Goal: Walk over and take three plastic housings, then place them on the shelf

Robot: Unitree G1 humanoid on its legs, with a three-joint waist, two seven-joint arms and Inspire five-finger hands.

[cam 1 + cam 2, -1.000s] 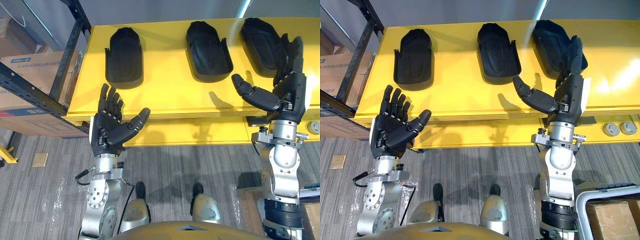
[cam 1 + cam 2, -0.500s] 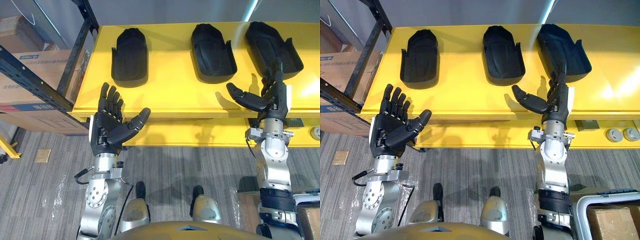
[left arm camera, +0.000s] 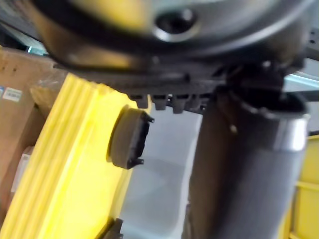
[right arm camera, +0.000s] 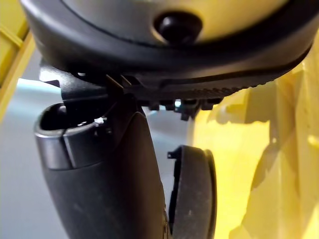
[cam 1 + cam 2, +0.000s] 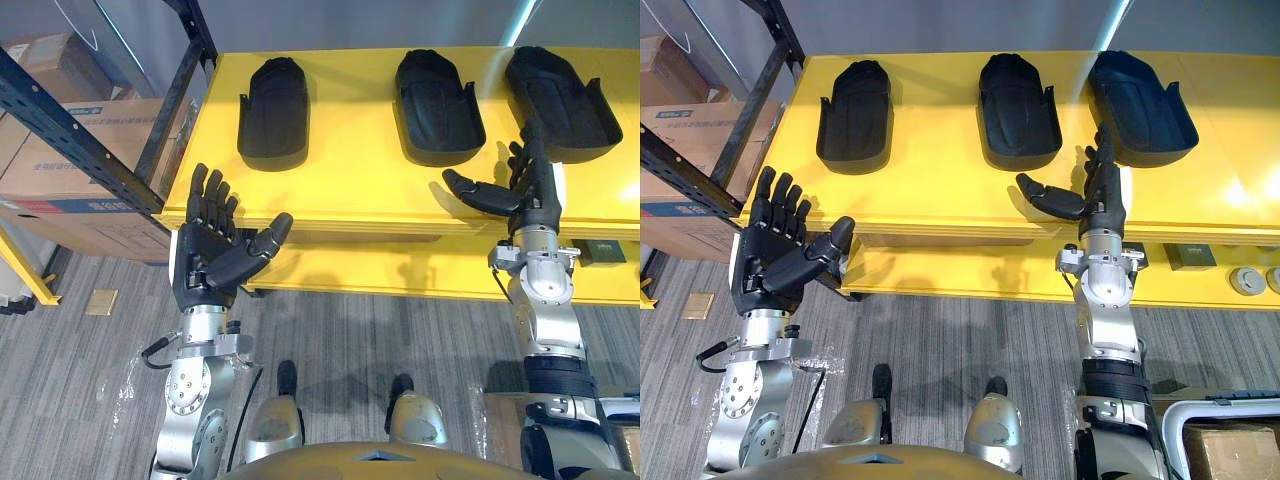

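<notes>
Facing yellow table point(image 5: 340, 190) w/ all 3 black housings lying on top, none picked up yet. Left housing point(image 5: 273, 112) at 11 o'clock, mid housing point(image 5: 436, 95) at 1, right housing point(image 5: 562, 92) at 2, each apart from the next. Left hand point(image 5: 213, 258) at 9 o'clock, off the table's front edge, palm up, fingers straight and spread, holding nothing. Right hand point(image 5: 520, 190) at 3 o'clock over the table's front strip, fingers straight, thumb out toward 9, empty. Its fingertips are by the right housing's near corner; can't tell if touching. Shelf rack point(image 5: 90, 150) at 10 o'clock w/ cardboard boxes point(image 5: 60, 190), no housing on it. Progress est.: walk-up looks done, 0 of 3 grabbed, 0 placed. Left to do: grab all 3, turn to rack, set down. First pick prob. the mid housing.
</notes>
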